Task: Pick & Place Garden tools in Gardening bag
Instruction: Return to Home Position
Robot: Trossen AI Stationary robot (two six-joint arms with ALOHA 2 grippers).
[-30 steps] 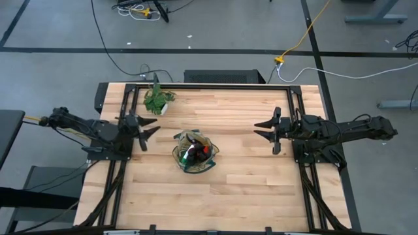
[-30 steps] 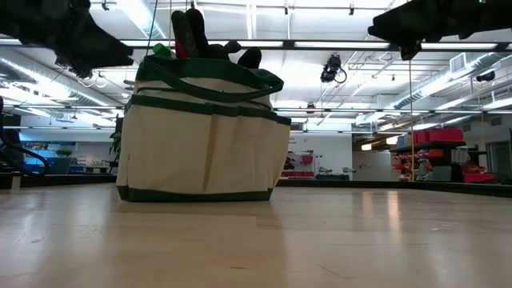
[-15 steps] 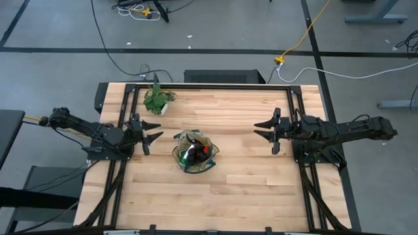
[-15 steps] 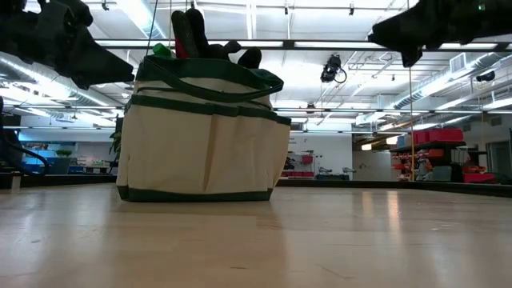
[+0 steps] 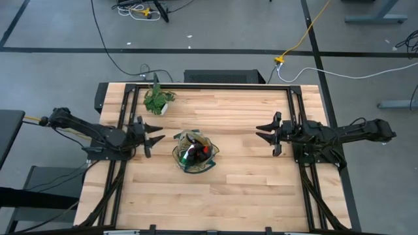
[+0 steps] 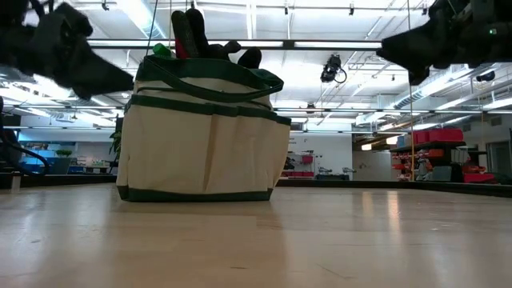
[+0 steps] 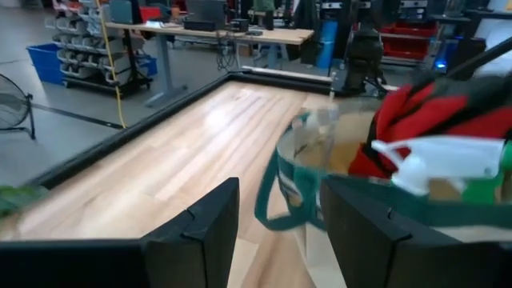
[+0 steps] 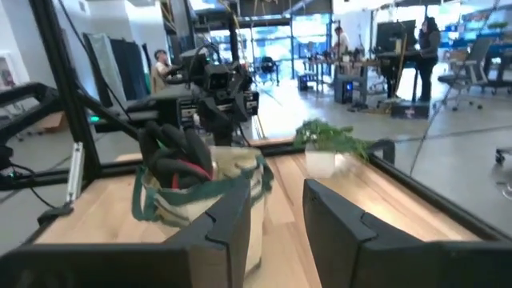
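The beige gardening bag (image 5: 194, 151) with dark green trim stands upright on its base at the table's middle; it also shows in the low view (image 6: 204, 148). Red and black gloves (image 7: 432, 120) and the green spray bottle with its white head (image 7: 448, 160) stick out of the bag's open top. The hand forks and the shears do not show. My left gripper (image 5: 157, 134) is open and empty, in the air just left of the bag. My right gripper (image 5: 264, 132) is open and empty, in the air well right of the bag.
A leafy green plant bunch in a small white pot (image 5: 158, 99) stands near the table's far left corner; it also shows in the right wrist view (image 8: 332, 140). Black frame rails run along the table's left and right edges. People and benches show in the room beyond.
My left gripper has gone a little toward the table's near edge and down, staying open beside the bag. My right gripper has gone down slightly, still open. The bag has not moved.
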